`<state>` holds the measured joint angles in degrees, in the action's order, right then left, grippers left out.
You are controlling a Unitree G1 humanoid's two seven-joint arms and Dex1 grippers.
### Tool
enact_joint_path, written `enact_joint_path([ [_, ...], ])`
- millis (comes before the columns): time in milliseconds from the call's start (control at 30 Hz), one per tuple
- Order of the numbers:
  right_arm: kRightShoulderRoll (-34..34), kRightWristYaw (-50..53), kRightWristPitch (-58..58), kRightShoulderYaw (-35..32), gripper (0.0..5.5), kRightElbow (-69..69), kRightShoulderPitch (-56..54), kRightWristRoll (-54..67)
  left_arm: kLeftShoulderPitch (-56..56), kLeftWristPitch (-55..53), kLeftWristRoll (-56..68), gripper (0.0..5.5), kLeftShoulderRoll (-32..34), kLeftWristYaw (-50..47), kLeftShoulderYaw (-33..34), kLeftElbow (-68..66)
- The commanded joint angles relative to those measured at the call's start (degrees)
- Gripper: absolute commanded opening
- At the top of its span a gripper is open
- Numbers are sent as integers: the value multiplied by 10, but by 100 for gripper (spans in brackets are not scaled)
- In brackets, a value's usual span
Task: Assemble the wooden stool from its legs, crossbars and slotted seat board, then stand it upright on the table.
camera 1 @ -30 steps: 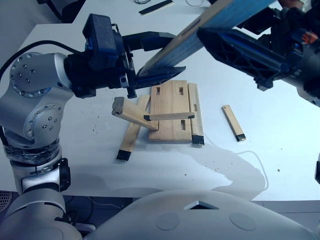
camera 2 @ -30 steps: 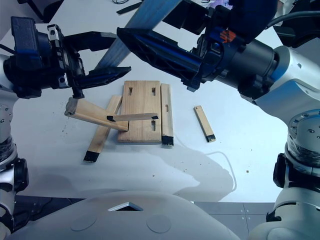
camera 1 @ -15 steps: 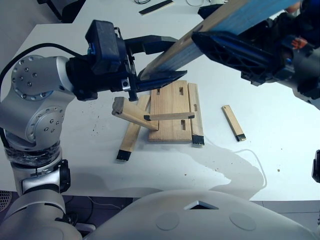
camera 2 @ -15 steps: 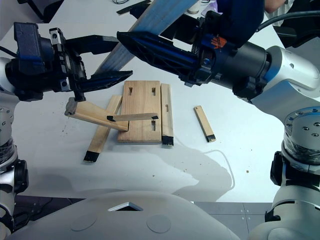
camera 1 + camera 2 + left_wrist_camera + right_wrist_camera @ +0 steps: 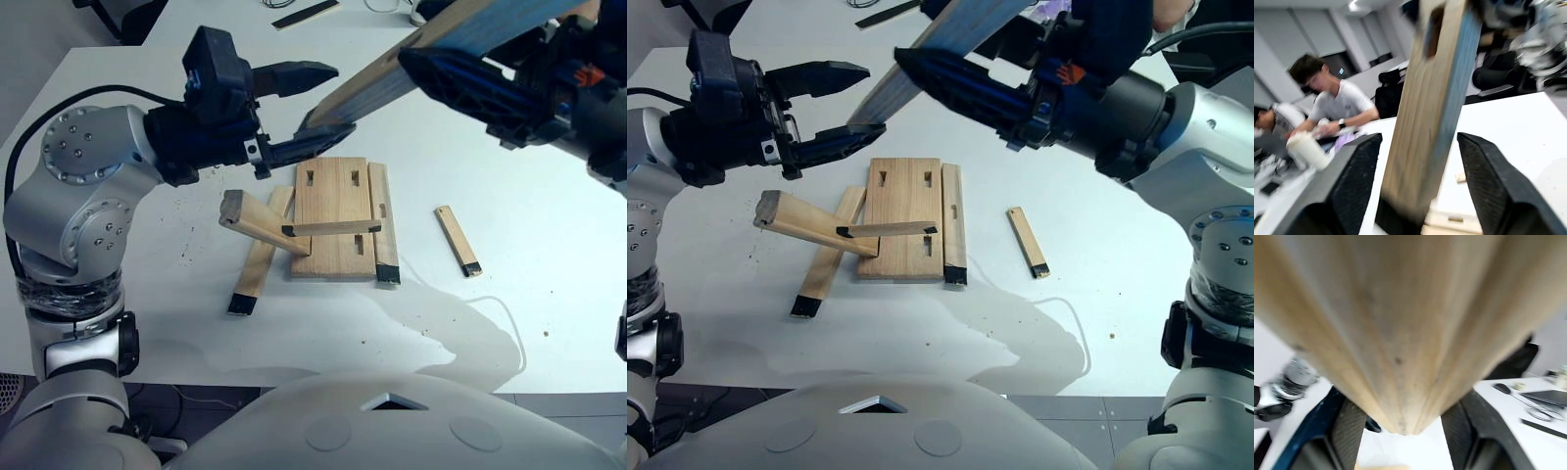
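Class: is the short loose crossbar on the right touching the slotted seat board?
Apart. The left eye view shows bare table between the crossbar and the seat board.

Change over the last second. The left gripper [image 5: 341, 99] has sunk slightly and swung further over the bench, with its wrist turned more upright and its fingers still spread. The right gripper [image 5: 421, 54], newly clamped on the stool leg [image 5: 377, 86], has drawn it back up and toward the robot's right. The leg's lower end, earlier deep between the left fingers, now lies close to their tips, just above the lower finger [image 5: 318, 144].
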<state>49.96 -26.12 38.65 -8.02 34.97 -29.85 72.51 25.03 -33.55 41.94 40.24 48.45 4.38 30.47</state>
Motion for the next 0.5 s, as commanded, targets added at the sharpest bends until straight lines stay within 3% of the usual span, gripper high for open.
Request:
enact_joint_path([
  [33,33,-60,-13,-24,206,-23,38,-84,-17,23,-34,354,5,-1,1,-27],
  [133,64,-117,-36,-39,206,-41,83,-162,-7,45,-65,398,3,-10,9,-79],
  [300,96,-221,-48,-82,206,-72,172,-214,19,116,-146,401,7,-36,30,-227],
  [500,73,-273,-49,-45,206,-3,252,-223,-40,228,-223,401,18,1,14,-317],
])
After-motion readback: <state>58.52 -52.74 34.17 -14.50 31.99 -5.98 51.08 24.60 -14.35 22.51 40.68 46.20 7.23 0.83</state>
